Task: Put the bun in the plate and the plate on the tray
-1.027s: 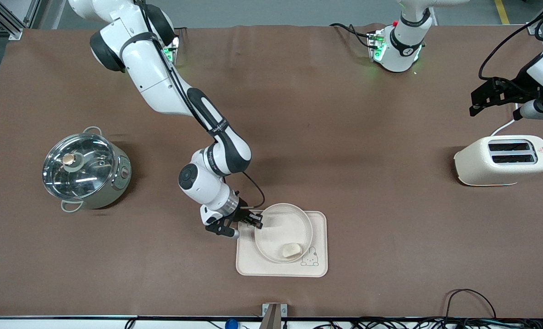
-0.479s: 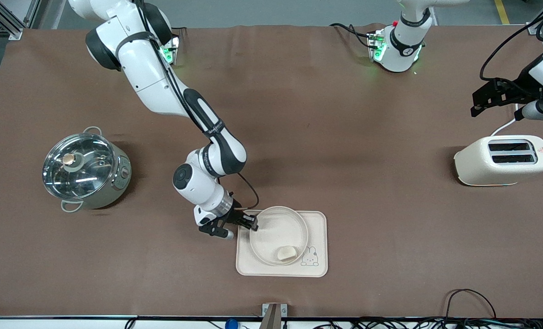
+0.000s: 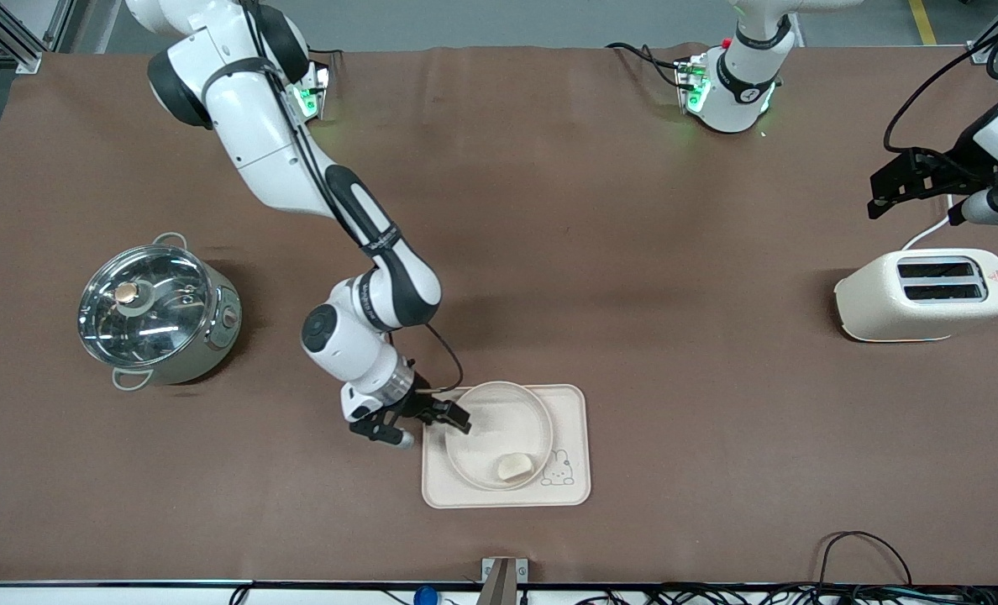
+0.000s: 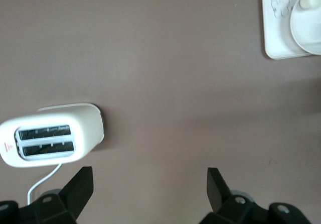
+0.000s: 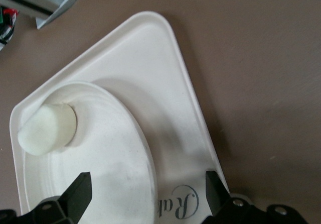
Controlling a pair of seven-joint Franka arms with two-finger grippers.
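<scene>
Right gripper (image 3: 455,420), fingers spread, at the plate (image 3: 499,434) rim toward the right arm's end; we judge release underway, a clear withdrawal next. Bun (image 3: 513,466) in plate, long axis running between the table's ends; plate on tray (image 3: 572,496). Left gripper (image 3: 902,181) waits, spread, over the table by the toaster (image 3: 924,294).

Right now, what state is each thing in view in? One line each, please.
bun: lying in the plate, free of any grip.
plate: resting on the tray, upright.
tray: flat on the table.
right gripper: open, at the plate's rim.
left gripper: open, holding nothing, waiting above the table near the toaster.
toaster: upright, both slots without bread.
pot: glass lid on.
</scene>
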